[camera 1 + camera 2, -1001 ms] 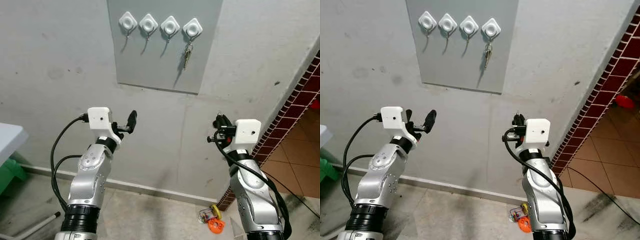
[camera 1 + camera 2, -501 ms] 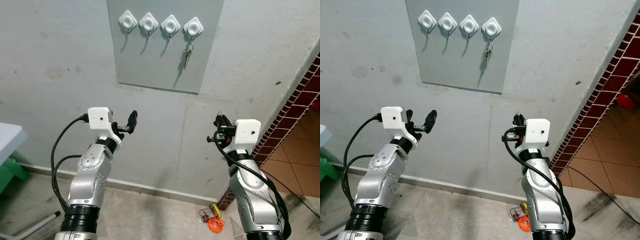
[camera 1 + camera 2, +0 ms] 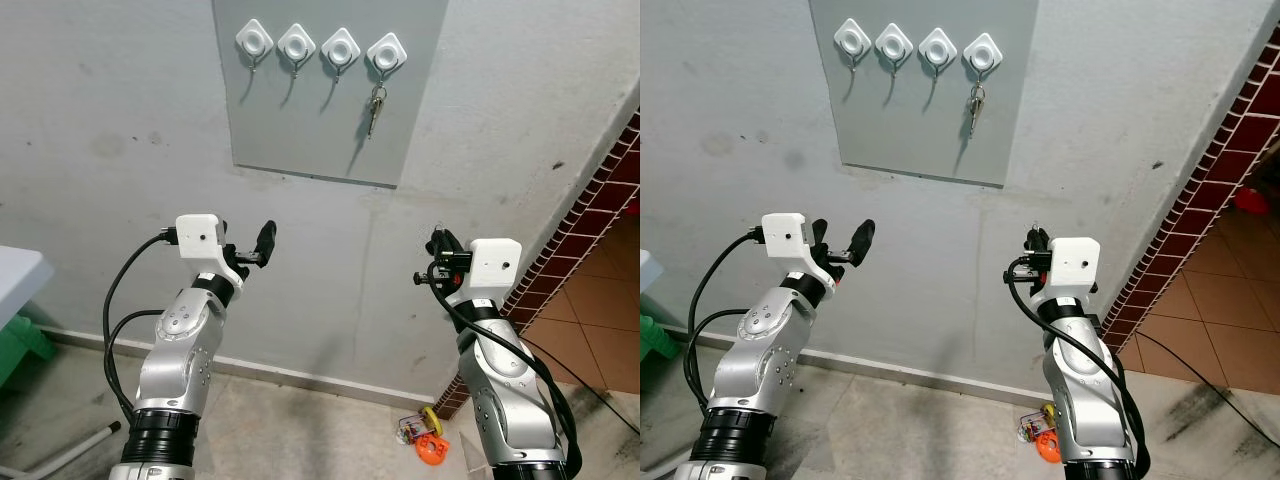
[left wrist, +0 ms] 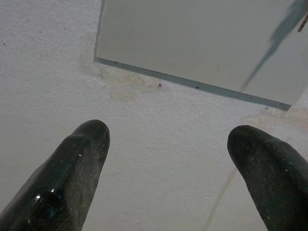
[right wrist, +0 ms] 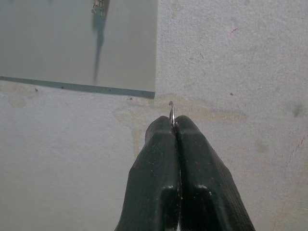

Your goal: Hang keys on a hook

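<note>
1. The right pincer (image 5: 174, 126), well below the grey hook panel (image 3: 300, 110), was clenched on a key ring (image 5: 171, 109).
2. The left pincer (image 4: 168, 144) was released, empty.
3. Judged next: raising the ring to a free hook (image 3: 340, 50).

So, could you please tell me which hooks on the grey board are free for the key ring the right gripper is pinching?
Three are bare: the left hook, second hook and third hook. The rightmost hook is crowded, already carrying hanging keys. The grey board below the hooks is bare. The right gripper pinches a key ring; the left gripper is open.
</note>
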### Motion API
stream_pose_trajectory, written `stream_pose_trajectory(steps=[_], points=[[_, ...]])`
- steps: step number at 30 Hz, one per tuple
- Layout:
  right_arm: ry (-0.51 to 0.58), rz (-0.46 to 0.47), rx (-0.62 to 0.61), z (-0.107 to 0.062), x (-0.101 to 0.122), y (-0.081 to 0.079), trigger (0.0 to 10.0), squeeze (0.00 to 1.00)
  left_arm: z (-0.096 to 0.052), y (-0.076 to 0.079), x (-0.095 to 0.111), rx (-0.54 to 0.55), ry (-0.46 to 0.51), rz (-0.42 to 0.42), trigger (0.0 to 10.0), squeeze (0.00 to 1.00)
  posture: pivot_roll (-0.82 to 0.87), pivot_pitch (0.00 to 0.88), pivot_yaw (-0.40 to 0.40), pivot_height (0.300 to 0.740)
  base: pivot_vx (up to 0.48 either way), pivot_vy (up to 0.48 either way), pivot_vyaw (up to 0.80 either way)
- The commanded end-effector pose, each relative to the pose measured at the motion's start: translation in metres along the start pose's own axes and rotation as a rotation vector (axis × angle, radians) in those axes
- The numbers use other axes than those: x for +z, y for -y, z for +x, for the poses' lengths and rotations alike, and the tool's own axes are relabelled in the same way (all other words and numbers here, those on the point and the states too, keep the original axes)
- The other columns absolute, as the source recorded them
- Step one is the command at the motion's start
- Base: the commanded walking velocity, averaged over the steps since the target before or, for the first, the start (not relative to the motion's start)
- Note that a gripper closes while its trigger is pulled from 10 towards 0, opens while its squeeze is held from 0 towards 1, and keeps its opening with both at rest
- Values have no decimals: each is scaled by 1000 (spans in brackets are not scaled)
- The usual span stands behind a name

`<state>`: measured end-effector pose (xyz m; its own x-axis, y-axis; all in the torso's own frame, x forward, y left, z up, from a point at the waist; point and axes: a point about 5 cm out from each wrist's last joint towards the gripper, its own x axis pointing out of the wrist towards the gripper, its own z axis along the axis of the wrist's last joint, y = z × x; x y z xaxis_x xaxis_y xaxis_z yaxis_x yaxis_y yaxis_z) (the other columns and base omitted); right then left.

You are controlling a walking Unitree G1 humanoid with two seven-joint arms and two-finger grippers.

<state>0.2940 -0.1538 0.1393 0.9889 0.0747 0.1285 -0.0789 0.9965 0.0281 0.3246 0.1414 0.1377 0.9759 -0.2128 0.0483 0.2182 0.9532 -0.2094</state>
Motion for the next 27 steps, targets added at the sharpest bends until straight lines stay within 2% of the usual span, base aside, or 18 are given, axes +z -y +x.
stream_pose_trajectory(steps=[1, 19, 23, 27], points=[[10, 1, 1, 0, 3, 0, 10000, 0, 1, 0, 5, -5, 11, 4, 10000, 0, -81, 0, -6, 740, 244, 0, 0], [8, 2, 11, 0, 2, -2, 10000, 0, 2, 2, 5, -15, 15, 10, 10000, 0, -80, 0, -5, 740, 261, 0, 0], [5, 0, 14, 0, 2, -3, 10000, 0, 1, 3, 7, 10, 35, 40, 10000, 0, -81, 0, -6, 740, 0, 0, 0], [1, -3, 18, -1, 1, -3, 10000, 0, 0, 4, 5, 6, 29, 31, 10000, 0, -78, 0, -10, 740, 0, 0, 0]])
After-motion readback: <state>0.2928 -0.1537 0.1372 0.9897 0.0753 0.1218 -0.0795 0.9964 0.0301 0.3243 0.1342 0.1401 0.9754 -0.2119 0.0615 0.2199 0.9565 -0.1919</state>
